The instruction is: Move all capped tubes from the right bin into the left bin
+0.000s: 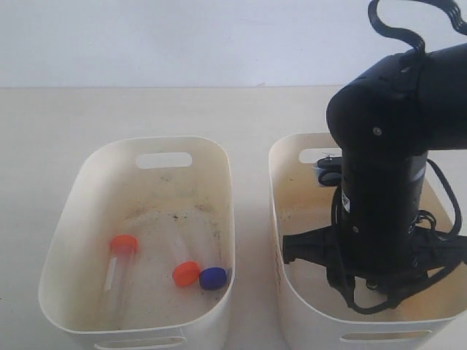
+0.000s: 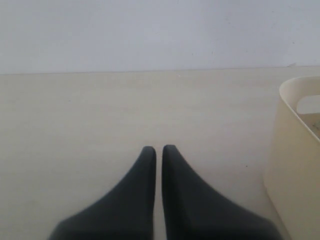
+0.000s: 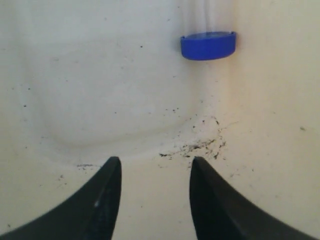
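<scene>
Your right gripper (image 3: 155, 162) hangs open and empty in the right bin (image 1: 281, 219), out of line with the blue-capped tube (image 3: 208, 45) near its wall, so a straight close may roll the tube away or hit the wall

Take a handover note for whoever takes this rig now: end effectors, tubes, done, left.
Left end effector: shut, empty, over the table beside the left bin.
Right end effector: open, empty, down inside the right bin.
Done: three capped tubes lie in the left bin, two orange-capped, one blue-capped.
To do: one blue-capped tube seen in the right bin, ahead of the right end effector; the arm hides the rest.
</scene>
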`<state>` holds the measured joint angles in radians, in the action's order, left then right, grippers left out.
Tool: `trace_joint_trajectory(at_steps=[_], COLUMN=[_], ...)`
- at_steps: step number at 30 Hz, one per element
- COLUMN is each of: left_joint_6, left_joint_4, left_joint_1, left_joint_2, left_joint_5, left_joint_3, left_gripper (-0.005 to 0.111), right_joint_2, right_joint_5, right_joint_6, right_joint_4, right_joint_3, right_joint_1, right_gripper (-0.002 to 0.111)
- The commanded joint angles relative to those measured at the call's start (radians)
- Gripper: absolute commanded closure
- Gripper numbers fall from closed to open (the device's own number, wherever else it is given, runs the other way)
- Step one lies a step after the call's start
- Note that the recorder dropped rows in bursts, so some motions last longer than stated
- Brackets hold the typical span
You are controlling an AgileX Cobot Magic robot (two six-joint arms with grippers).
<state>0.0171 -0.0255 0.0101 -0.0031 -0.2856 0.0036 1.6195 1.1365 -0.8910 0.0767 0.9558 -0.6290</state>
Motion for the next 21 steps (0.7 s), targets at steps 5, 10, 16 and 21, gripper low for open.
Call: trace_joint_trajectory(at_steps=[5, 10, 16, 21], left_joint_6=[0.009, 0.009, 0.009, 0.009], left_joint_4=[0.006, 0.006, 0.006, 0.006], left_joint_1=[0.0, 0.0, 0.0, 0.0], left_joint_2=[0.003, 0.003, 0.003, 0.003], left_joint_5=[0.009, 0.009, 0.009, 0.009], left_joint_3=[-0.004, -0.004, -0.004, -0.004], left_gripper=[0.102, 0.102, 0.102, 0.102], right_joint_2=[-0.001, -0.001, -0.001, -0.001], right_joint_5=[0.005, -0.018, -0.031, -0.056], right_joint_6=[0.008, 0.005, 0.007, 0.01], right_joint_4=[0.028, 0.029, 0.038, 0.038], right_joint_3=[-0.005, -0.005, -0.005, -0.005], right_joint_1=[0.003, 0.003, 0.003, 0.003], right_gripper=[0.066, 0.066, 0.066, 0.066])
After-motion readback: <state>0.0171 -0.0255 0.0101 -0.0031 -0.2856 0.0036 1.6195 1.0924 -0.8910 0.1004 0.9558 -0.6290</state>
